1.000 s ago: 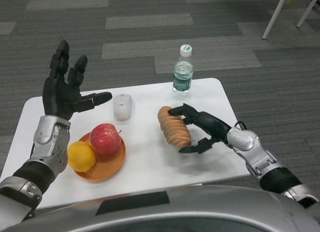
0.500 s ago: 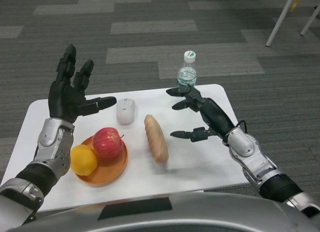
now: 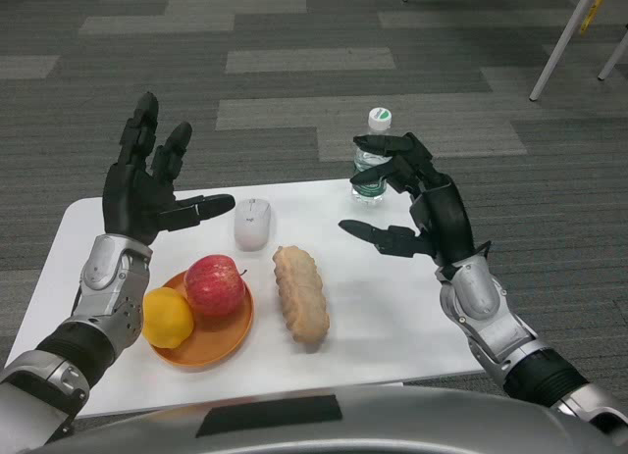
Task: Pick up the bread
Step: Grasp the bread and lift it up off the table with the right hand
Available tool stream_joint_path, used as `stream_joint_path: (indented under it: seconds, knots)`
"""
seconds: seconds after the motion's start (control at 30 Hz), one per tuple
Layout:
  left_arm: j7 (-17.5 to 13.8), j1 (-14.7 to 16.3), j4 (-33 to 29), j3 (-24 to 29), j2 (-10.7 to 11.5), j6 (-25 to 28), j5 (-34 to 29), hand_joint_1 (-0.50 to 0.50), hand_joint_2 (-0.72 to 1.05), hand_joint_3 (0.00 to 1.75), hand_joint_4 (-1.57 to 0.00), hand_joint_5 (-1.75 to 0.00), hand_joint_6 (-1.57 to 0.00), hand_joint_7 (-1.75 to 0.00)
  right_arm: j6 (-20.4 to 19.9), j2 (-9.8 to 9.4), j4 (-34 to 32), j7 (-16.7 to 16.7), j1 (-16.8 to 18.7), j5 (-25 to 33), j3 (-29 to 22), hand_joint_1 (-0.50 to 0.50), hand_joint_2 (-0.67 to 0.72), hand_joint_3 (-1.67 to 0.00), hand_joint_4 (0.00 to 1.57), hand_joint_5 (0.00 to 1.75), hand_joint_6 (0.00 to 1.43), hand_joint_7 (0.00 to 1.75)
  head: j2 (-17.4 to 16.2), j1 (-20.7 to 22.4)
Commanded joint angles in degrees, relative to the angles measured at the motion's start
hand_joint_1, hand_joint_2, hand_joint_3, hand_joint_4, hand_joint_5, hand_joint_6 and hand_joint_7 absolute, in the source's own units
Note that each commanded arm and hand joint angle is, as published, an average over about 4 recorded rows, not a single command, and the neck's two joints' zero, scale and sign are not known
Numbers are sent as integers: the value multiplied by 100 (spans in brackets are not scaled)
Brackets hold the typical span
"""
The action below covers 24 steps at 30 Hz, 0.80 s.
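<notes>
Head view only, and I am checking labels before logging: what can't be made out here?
- Clear plastic water bottle: body and label mostly hidden behind the right robot hand.
- Yellow-orange round fruit: left side covered by the left forearm.
- White table: near edge cut off by the robot's body.

Mouse [image 3: 252, 224], bottle [image 3: 370, 158], fruit plate [image 3: 218, 338].

The right hand [image 3: 424, 204] hides most of the water bottle [image 3: 374, 150]; its label seems unreadable.
</notes>
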Motion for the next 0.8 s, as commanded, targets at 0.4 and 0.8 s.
stream_joint_path:
  seconds: [0.4,0.8]
  knots:
    - [-4,-35,-17,-5,33,-33,36,50,43,4,0,-41,0,0,230,-114,293,623,-119,37,386,-33,-60,-24,39,131,20,77,-75,-92]
    - [-4,-28,-17,-3,8,-47,36,50,52,9,0,-41,0,0,764,-456,1133,2890,-1818,-352,1830,-50,-32,-103,0,78,0,42,-32,14]
